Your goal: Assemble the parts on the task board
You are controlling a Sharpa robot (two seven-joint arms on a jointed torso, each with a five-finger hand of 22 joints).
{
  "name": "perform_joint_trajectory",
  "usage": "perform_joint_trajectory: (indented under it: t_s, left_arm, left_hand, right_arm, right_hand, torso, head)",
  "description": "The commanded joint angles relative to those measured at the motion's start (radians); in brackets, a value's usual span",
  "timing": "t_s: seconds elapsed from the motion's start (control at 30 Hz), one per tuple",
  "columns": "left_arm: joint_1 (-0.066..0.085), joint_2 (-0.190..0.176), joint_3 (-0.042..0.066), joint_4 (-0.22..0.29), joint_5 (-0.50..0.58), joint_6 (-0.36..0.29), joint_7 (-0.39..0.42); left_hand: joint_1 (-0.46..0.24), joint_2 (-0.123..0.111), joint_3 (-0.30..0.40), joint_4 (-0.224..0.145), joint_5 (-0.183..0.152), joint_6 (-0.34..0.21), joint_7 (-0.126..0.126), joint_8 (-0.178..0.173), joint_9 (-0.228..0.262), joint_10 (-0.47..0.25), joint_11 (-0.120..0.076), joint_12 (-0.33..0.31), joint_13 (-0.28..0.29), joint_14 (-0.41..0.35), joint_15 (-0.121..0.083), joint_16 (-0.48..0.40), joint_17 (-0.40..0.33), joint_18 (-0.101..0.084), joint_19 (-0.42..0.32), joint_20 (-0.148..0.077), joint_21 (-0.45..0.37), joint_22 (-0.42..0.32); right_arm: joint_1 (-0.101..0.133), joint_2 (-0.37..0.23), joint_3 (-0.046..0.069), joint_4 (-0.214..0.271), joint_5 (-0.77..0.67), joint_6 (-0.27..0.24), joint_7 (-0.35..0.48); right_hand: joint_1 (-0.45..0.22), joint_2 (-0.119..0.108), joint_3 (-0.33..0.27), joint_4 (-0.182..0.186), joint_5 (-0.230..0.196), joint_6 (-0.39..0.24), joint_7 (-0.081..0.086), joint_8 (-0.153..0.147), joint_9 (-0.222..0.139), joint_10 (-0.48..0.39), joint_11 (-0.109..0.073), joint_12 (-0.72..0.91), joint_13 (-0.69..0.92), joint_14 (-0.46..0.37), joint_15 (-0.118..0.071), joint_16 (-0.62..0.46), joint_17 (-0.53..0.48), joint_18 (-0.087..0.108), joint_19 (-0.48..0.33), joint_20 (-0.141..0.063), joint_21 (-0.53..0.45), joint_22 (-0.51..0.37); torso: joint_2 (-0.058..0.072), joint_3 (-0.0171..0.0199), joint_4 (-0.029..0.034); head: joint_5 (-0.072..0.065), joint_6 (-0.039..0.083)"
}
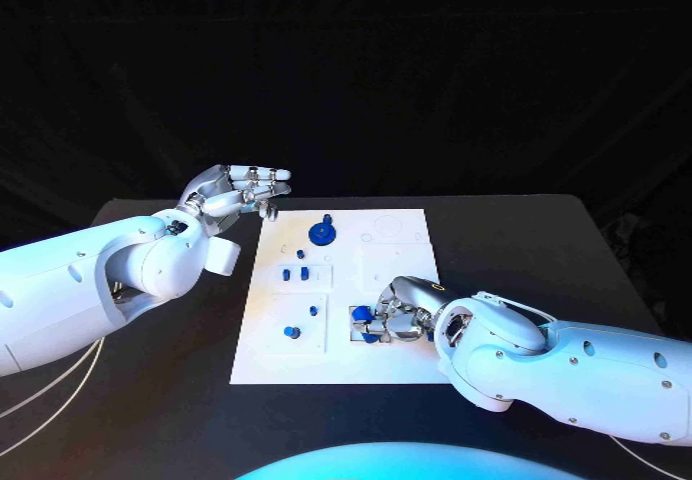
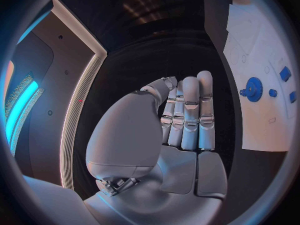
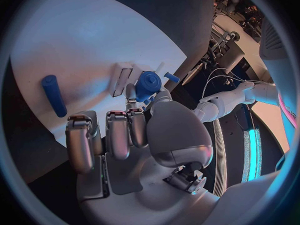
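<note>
Right hand [image 1: 400,312] on blue part [image 3: 147,83]

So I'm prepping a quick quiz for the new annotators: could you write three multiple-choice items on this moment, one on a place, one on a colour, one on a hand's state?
1. Where is the right hand?
A. Over the near right part of the task board
B. Off the table
C. Beside the board's far left corner

2. What colour is the gear-shaped part?
A. Red
B. Blue
C. Green

3. What does the left hand hold?
A. The gear-shaped part
B. A rod
C. Nothing

Key: 1 A, the head view shows it low on the board's right side, at a small blue part. 2 B, it shows blue on the white plate. 3 C, the left wrist view shows a bare palm.
</note>
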Motion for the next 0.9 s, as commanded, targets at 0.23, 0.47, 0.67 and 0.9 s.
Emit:
perform_joint_trajectory:
  t_s: [0.23, 0.47, 0.67, 0.9]
  left_arm:
    - [0.001, 0.001, 0.001, 0.003, 0.001, 0.019, 0.004]
    - [0.001, -0.001, 0.001, 0.004, 0.001, 0.018, 0.003]
    - [0.001, -0.002, 0.001, 0.004, 0.001, 0.018, 0.003]
    - [0.001, -0.004, 0.001, 0.005, 0.001, 0.018, 0.003]
  left_hand:
    - [-0.007, 0.004, -0.001, -0.002, -0.002, -0.004, 0.001, -0.006, -0.001, -0.006, -0.001, 0.006, 0.002, -0.007, 0.001, -0.005, -0.002, 0.013, 0.003, 0.004, -0.005, -0.001]
    - [-0.007, 0.004, -0.001, -0.002, -0.002, -0.004, 0.001, -0.006, -0.001, -0.006, -0.001, 0.006, 0.002, -0.007, 0.001, -0.005, -0.002, 0.013, 0.003, 0.004, -0.005, -0.001]
    - [-0.008, 0.005, -0.001, -0.003, -0.002, -0.005, 0.002, -0.006, -0.001, -0.008, -0.001, 0.007, 0.002, -0.007, 0.001, -0.004, -0.002, 0.014, 0.003, 0.005, -0.006, -0.002]
    - [-0.008, 0.005, -0.001, -0.003, -0.002, -0.005, 0.002, -0.006, -0.001, -0.008, -0.001, 0.007, 0.002, -0.007, 0.001, -0.004, -0.002, 0.014, 0.003, 0.005, -0.006, -0.002]
  right_arm:
    - [-0.001, 0.010, 0.000, -0.011, -0.014, 0.010, -0.007]
    - [-0.001, 0.011, 0.000, -0.008, -0.033, -0.029, -0.003]
    - [-0.002, -0.001, 0.000, 0.009, -0.053, -0.053, 0.000]
    - [-0.005, -0.031, 0.000, 0.043, -0.066, -0.063, 0.007]
  right_hand:
    - [-0.097, 0.010, -0.064, 0.000, -0.172, 0.012, -0.008, 0.001, 0.035, 0.002, -0.008, -0.016, 0.102, 0.076, -0.009, 0.002, 0.104, -0.007, 0.106, -0.008, 0.004, 0.263]
    - [-0.249, -0.045, -0.057, 0.006, -0.293, 0.001, -0.002, -0.010, 0.065, -0.019, -0.003, -0.059, 0.075, 0.074, -0.005, -0.003, 0.098, -0.007, 0.106, -0.004, 0.004, 0.263]
    - [-0.249, -0.040, -0.026, 0.002, -0.266, 0.001, -0.003, -0.013, 0.077, -0.016, -0.003, -0.057, 0.079, 0.075, -0.005, -0.002, 0.100, -0.007, 0.106, -0.003, 0.004, 0.263]
    - [-0.107, -0.010, 0.007, -0.028, -0.114, 0.009, -0.008, -0.018, 0.100, -0.005, -0.007, -0.045, 0.093, 0.077, -0.008, 0.003, 0.108, -0.007, 0.106, -0.007, 0.004, 0.263]
  torso:
    - [-0.001, 0.0005, 0.0001]
    - [-0.001, -0.0002, -0.0001]
    - [0.000, 0.0003, -0.0001]
    - [-0.001, 0.0003, -0.0009]
  head:
    - [0.000, 0.000]
    - [0.002, 0.001]
    - [0.003, -0.001]
    - [0.005, -0.002]
